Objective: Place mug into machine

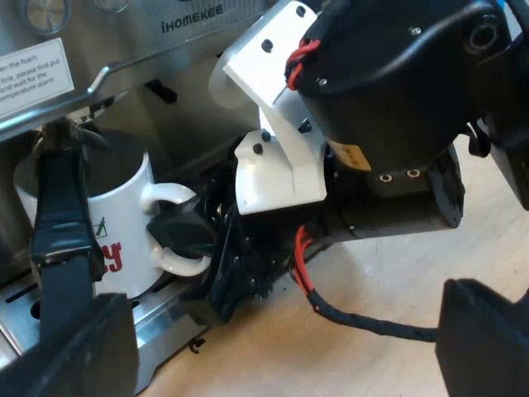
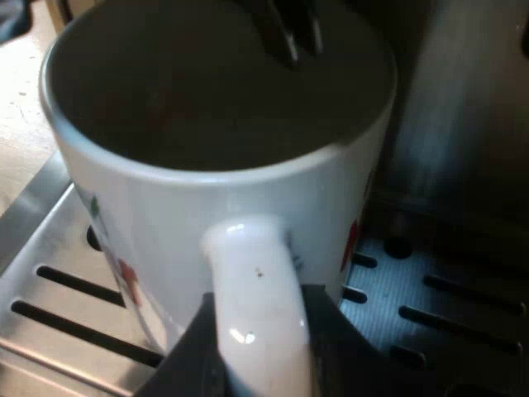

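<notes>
Even light brightens the table (image 1: pixel 388 277) beside the mug (image 2: pixel 165 215), whose white wall glows while its inside lies dark under the espresso machine (image 1: pixel 190 74); a glint marks its handle (image 2: pixel 252 306), and a soft sheen rides my right arm (image 1: pixel 397 83).

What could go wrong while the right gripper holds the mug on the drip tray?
The right gripper is shut on the handle of the mug; pulling away before opening could drag it off the drip tray. The spouts hang over its opening; lifting may strike them. The open left gripper has a finger close to the mug and could knock it.
</notes>
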